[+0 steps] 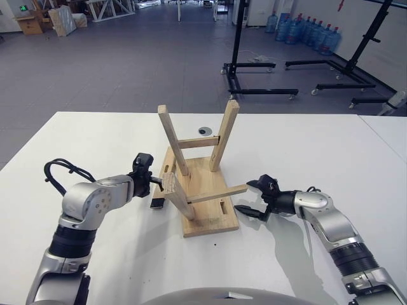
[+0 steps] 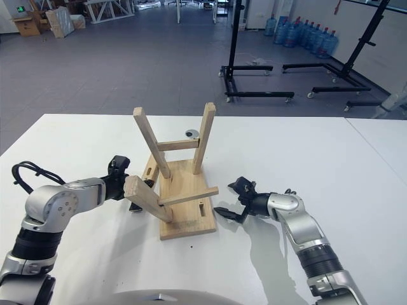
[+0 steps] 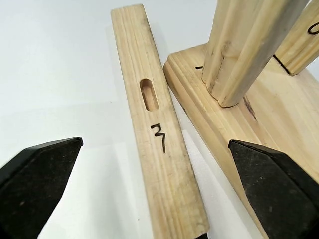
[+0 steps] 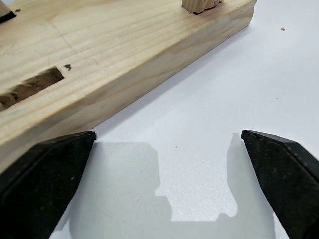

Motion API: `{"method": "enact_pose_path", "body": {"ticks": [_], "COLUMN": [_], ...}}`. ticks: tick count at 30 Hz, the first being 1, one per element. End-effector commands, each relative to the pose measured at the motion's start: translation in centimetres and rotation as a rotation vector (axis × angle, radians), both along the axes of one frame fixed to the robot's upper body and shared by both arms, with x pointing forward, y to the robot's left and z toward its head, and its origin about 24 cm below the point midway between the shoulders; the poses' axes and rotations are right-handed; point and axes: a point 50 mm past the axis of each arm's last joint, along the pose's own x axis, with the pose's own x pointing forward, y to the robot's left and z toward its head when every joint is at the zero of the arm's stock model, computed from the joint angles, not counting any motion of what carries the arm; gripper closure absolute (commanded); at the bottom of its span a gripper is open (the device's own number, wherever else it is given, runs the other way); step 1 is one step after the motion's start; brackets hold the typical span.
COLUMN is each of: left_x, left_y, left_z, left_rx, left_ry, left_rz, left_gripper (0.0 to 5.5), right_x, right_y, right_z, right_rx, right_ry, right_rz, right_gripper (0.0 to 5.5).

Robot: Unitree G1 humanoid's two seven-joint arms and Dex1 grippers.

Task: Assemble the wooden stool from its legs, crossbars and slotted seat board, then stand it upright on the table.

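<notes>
Head views: the seat board point(image 1: 213, 223) lies flat on the white table point(image 1: 331, 146). Two legs point(image 1: 173, 140) stand up in it. A third leg point(image 1: 179, 196) leans and hides part of the left gripper point(image 1: 157, 192). The right gripper point(image 1: 243, 196) is just beside the board, fingers apart.

Left wrist view: fingers point(image 3: 35, 184) are wide apart with the third leg between them, its near end cut off.

Right wrist view: fingers point(image 4: 42, 179) are apart over the table, and the board is cut off.
</notes>
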Motion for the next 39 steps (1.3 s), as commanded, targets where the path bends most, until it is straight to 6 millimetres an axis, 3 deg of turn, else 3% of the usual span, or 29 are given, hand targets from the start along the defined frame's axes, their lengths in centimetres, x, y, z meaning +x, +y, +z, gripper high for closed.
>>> {"method": "enact_pose_path", "body": {"ticks": [1,7,11,33,39], "left_x": [0.0,0.0,-0.1,-1.1,-0.5], "left_y": [-0.1,-0.4,-1.5,0.3,1.6], "left_z": [-1.1,-2.9,-3.4,-6.0,-4.9], "left_rx": [0.052,0.125,0.103,0.115,0.122], "left_ry": [0.033,0.057,0.069,0.173,0.112], "left_rz": [0.038,0.088,0.055,0.144,0.184], "left_gripper": [0.13,0.13,0.13,3.40,3.45], "right_x": [-0.1,-0.1,-0.1,0.0,-0.2], "right_y": [0.2,0.4,0.4,0.3,0.4], "right_z": [-0.1,-0.2,-0.3,-0.3,-0.6], "right_rx": [-0.008,-0.002,-0.003,-0.007,-0.007], "right_ry": [-0.007,-0.005,-0.003,0.003,0.010], "right_rz": [-0.001,0.000,0.000,-0.003,-0.008], "right_gripper": [0.10,0.10,0.10,0.10,0.10]}}
